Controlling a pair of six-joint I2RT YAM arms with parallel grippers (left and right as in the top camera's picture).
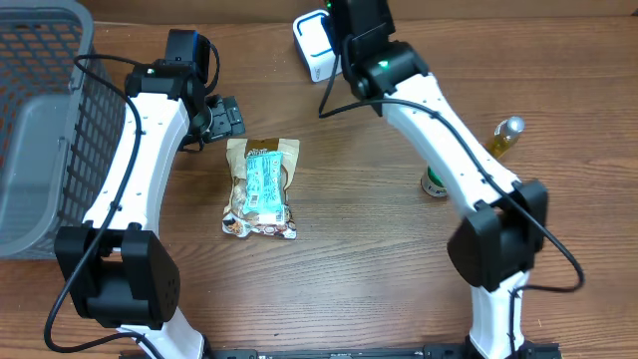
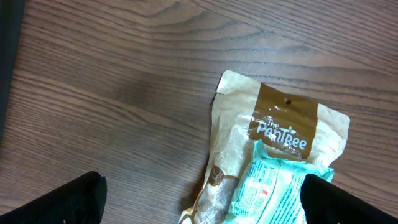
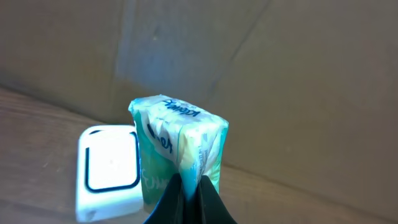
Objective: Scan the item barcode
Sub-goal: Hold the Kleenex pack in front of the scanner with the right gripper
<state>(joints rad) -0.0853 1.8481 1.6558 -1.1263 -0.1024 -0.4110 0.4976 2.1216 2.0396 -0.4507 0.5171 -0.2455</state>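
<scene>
Right gripper (image 3: 186, 188): jaws closed, pinching the lower seam of a teal plastic-wrapped tissue pack (image 3: 177, 140). The pack is upright above the fingertips and clear of the wooden table (image 1: 379, 259). Seen from the right wrist, a white box-shaped barcode scanner (image 3: 109, 171) with a black-outlined window sits just beside the pack at its 9 o'clock. Whether the two touch cannot be told. No barcode can be made out on the pack's visible faces.

In the overhead view the scanner stands at the table's 12 o'clock edge. The right arm reaches over it and hides the pack.

Left gripper (image 1: 217, 117): jaws fully apart and holding nothing. It hovers just off the 11 o'clock corner of a tan and brown foil snack pouch (image 1: 261, 189). The pouch lies flat near the table's centre, with a teal wrapped packet (image 2: 280, 186) lying on top of it.

A grey mesh plastic basket (image 1: 60, 60) occupies the 9 to 10 o'clock side. A yellow-green bottle with a silver cap (image 1: 507, 137) stands at 3 o'clock, well apart from the pouch.
</scene>
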